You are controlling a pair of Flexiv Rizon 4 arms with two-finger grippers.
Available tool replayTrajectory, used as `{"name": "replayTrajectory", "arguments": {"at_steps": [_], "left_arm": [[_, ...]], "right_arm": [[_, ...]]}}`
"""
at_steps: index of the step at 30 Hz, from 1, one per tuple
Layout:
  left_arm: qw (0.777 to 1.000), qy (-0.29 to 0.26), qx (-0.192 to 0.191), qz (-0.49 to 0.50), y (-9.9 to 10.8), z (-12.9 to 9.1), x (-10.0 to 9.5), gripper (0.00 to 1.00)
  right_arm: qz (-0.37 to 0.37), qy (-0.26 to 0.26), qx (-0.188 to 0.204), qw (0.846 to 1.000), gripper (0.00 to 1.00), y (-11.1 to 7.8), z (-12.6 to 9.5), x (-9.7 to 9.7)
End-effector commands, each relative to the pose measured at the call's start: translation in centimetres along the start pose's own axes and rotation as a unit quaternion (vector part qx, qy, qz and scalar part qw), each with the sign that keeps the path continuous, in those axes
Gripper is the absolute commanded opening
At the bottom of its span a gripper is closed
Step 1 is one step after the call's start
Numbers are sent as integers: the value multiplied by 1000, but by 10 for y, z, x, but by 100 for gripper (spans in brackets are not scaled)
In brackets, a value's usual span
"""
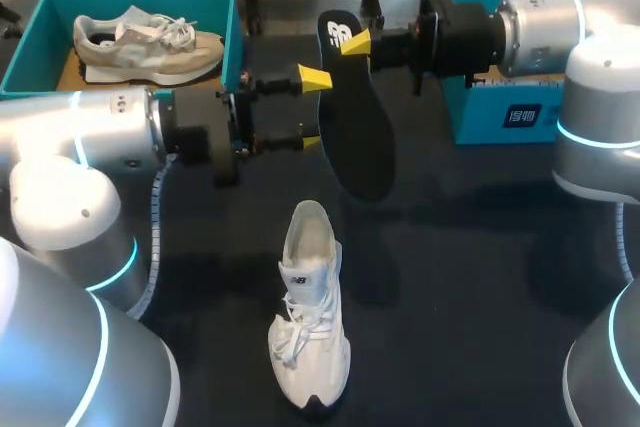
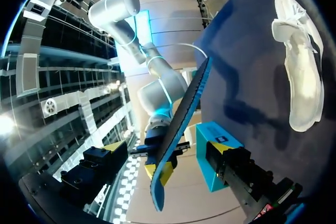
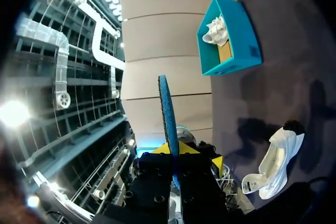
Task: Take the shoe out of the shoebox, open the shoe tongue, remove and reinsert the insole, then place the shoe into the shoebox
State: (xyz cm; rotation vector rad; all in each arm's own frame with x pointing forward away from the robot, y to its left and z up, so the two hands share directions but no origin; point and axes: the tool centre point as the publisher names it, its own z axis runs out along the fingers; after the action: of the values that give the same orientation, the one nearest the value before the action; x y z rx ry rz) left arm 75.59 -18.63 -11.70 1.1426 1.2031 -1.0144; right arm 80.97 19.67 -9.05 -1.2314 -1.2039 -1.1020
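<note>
A black insole (image 1: pixel 355 127) is held roughly flat over the middle of the table, and my right gripper (image 1: pixel 352 42) is shut on its far end. In the right wrist view the insole (image 3: pixel 168 119) shows edge-on, rising from between the gripper's (image 3: pixel 176 153) yellow tips. My left gripper (image 1: pixel 312 107) is open at the insole's left edge; in its own view the insole (image 2: pixel 181 124) runs between the spread fingers of the gripper (image 2: pixel 168 150). A white shoe (image 1: pixel 310 317) lies on the dark table below, also seen as the shoe (image 2: pixel 302 77) and the shoe (image 3: pixel 273 166).
A teal shoebox (image 1: pixel 232 32) at the back left holds a second, beige and white shoe (image 1: pixel 150 47); it shows too as the shoebox (image 3: pixel 247 45). Another teal box (image 1: pixel 500 112) stands at the back right, under my right arm.
</note>
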Motion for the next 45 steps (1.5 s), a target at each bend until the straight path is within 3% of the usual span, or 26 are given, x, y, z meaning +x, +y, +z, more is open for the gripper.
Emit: {"name": "replayTrajectory", "arguments": {"at_steps": [1,11,19,25,28,45], "left_arm": [[1000,-12,-9,-2,0,16,3,100],[1000,-30,-1,5,-5,27,-12,100],[999,-37,-4,16,-7,20,-22,68],[999,-46,-3,20,-7,16,-28,63],[999,-48,-3,23,-6,16,-29,48],[1000,-20,-8,21,-4,21,-24,33]], "right_arm": [[0,0,-1,1000,0,0,1,-1],[0,0,-1,1000,0,0,1,-1],[0,0,-1,1000,0,0,1,-1],[0,0,-1,1000,0,0,1,-1],[0,0,-1,1000,0,0,1,-1],[0,0,-1,1000,0,0,1,-1]]}}
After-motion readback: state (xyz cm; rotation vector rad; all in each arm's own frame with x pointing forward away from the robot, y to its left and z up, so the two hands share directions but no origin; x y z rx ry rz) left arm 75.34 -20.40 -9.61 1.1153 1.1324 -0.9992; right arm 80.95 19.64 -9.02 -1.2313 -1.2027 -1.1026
